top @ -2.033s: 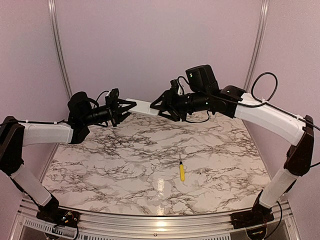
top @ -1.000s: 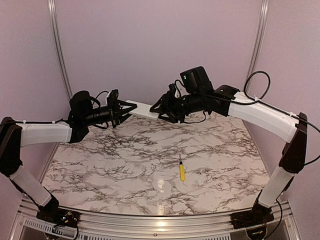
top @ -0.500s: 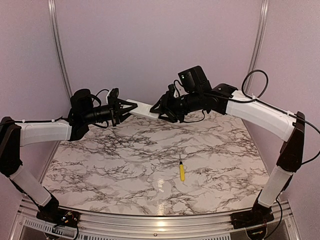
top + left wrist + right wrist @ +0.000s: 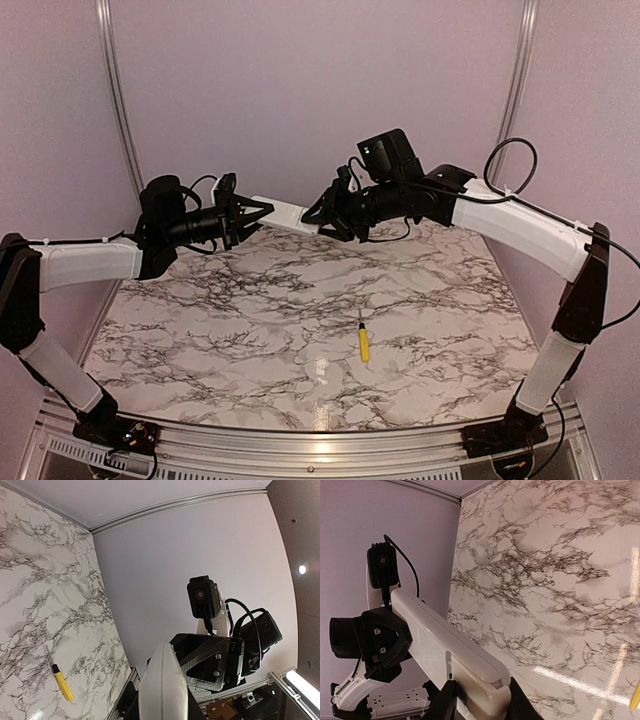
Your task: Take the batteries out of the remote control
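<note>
Aloft, left tool (image 4: 259,211) clamps remote control (image 4: 290,215)

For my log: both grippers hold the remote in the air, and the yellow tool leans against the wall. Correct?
No: the tool lies on the table, per the top view. Only the left gripper holds the remote in the air; the right gripper is still closing on it.

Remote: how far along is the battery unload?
Done: remote is lifted off the table, clamped at one end by the left end effector. In hand: closing the right end effector on the other end. Left: everything else; no batteries in view, the right wrist view shows only a closed white face with a seam, and the yellow tool lies on the table.
</note>
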Tool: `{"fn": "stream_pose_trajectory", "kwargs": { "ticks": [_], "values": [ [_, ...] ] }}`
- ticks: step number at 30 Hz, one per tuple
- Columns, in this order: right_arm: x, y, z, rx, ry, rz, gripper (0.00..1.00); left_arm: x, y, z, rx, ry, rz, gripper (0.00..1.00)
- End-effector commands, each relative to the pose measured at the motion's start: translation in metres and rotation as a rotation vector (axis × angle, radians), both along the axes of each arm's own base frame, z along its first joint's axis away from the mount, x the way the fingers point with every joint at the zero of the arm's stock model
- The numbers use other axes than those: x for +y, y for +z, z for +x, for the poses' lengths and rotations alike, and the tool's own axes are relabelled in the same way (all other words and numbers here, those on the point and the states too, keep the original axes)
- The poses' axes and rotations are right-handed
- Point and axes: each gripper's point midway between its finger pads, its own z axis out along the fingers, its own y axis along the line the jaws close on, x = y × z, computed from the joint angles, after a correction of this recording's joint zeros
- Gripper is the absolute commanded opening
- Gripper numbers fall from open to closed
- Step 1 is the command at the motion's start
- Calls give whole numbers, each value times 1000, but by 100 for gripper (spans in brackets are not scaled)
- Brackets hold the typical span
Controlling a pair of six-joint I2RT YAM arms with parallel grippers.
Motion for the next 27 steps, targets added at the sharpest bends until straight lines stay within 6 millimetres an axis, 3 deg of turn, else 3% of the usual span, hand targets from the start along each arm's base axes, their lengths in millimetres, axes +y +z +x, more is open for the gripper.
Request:
{"fn": "stream_pose_trajectory", "kwargs": {
  "ticks": [1,27],
  "values": [
    [14,17,-1,-36,28,46,28,-9,12,-14,-31,-62,-3,0],
    [6,15,-5,-35,16,34,25,-8,11,-16,-27,-63,-2,0]
  ]
}}
